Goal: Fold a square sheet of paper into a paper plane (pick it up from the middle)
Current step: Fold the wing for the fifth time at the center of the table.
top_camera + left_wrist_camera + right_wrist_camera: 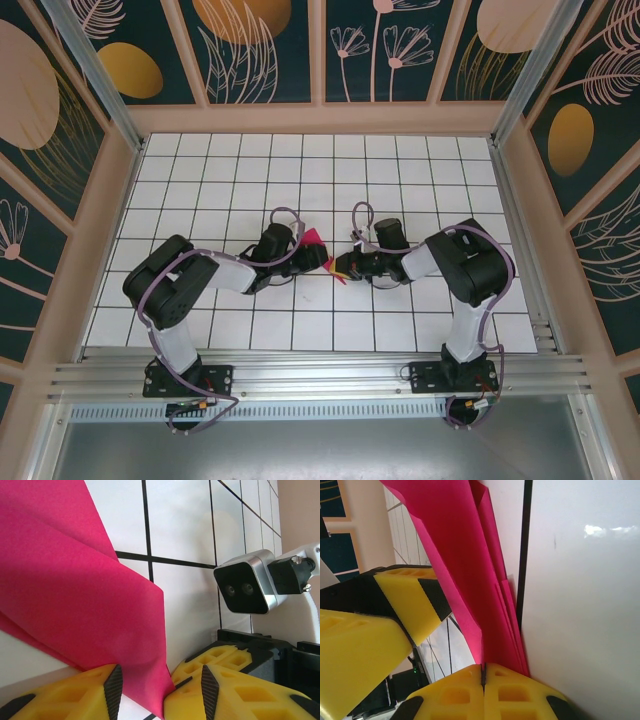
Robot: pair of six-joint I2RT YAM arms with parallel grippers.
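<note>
A folded sheet of pink paper [318, 240] is found near the middle of the white tiled table [400, 170], where the two arms are brought together over it. Whether it touches the tiles cannot be told.

The right gripper [483, 674] is fully closed. Its yellow fingers are pressed together and the lower edge of the paper is pinched in the seam between them. Several folded layers are seen rising from this grip, beside a black grid line.

The left gripper [161, 689] is partly open. The paper is passed down between its two yellow fingers, with one black pad [114, 687] lying against the sheet. A gap is left between the paper's edge and the other pad, so no firm hold is seen here. A crease is seen running across the sheet in the left wrist view. Just beyond it, the silver-and-black camera [247, 587] of the other wrist is seen.
</note>
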